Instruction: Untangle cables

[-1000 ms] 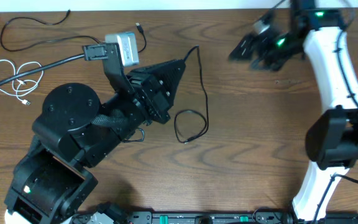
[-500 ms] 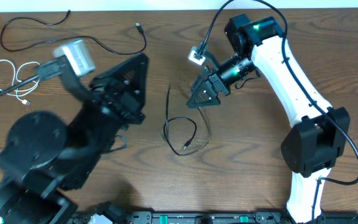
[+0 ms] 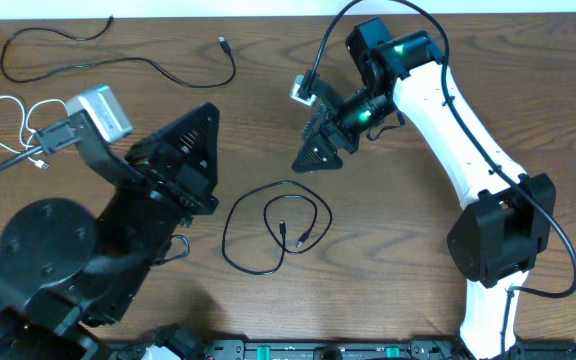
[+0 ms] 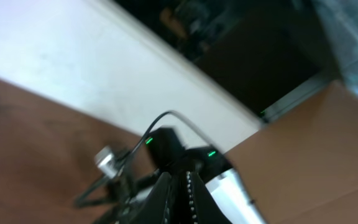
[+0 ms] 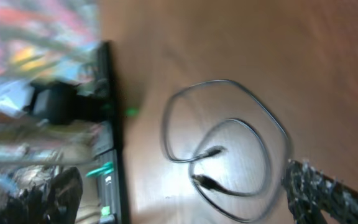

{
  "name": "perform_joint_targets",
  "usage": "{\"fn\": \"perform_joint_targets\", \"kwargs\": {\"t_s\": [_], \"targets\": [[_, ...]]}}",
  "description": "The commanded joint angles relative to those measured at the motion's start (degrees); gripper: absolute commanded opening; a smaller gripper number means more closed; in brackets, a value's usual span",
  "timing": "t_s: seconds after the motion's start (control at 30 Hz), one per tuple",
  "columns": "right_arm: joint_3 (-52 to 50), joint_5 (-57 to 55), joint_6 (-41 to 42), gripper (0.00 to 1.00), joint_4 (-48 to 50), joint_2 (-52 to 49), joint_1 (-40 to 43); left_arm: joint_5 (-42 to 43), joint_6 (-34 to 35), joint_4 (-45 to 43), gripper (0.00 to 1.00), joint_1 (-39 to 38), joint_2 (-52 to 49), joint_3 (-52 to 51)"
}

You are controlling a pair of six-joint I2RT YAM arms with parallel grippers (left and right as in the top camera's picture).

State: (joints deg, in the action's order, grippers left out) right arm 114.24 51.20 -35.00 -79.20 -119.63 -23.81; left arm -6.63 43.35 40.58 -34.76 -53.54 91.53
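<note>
Looking across the table, the white cable and one black cable lie apart at upper left. The left pincer holds nothing I can see, and it is shut. The second black cable coils at centre; tugging one end might cinch its crossing. The right pincer hovers to its upper right, touching nothing, gap unclear.
</note>
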Motion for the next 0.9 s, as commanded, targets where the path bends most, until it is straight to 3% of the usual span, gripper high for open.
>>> {"fn": "perform_joint_targets", "kwargs": {"t_s": [0.0,0.07,0.13,0.37,0.5,0.57,0.63,0.77,0.87], "targets": [[-0.92,-17.11,21.55,0.99,2.73,-0.50,-0.20,-0.98,-3.54,3.67,0.14,0.09,-2.43,0.31],[-2.08,-22.73,27.58,0.99,3.65,-0.50,-0.24,-1.01,-5.60,6.49,0.29,0.09,-4.37,0.31],[-4.15,-23.89,29.18,0.99,4.94,-0.50,-0.61,-2.54,-6.49,9.64,0.32,0.09,-6.49,0.31],[-15.08,-25.05,30.36,0.96,16.90,-0.50,-5.31,-20.98,-4.52,20.11,0.40,0.76,-14.03,0.31],[-17.44,-37.05,35.56,0.95,19.87,-1.11,-8.96,-20.83,-0.09,23.06,0.43,4.35,-17.42,0.31],[-17.44,-40.70,37.20,0.88,20.17,-1.99,-10.32,-20.83,1.99,24.55,0.46,6.60,-18.38,0.31],[-17.44,-42.25,37.33,0.86,20.76,-3.08,-11.39,-20.48,4.02,25.90,0.56,9.35,-18.86,0.31],[-17.44,-45.97,38.47,0.86,22.62,-5.25,-12.74,-13.05,4.35,26.71,0.60,15.96,-18.99,0.26],[-17.44,-46.42,39.63,0.79,24.41,-6.73,-13.75,-8.76,4.35,27.54,0.60,21.24,-18.99,0.24]]}}
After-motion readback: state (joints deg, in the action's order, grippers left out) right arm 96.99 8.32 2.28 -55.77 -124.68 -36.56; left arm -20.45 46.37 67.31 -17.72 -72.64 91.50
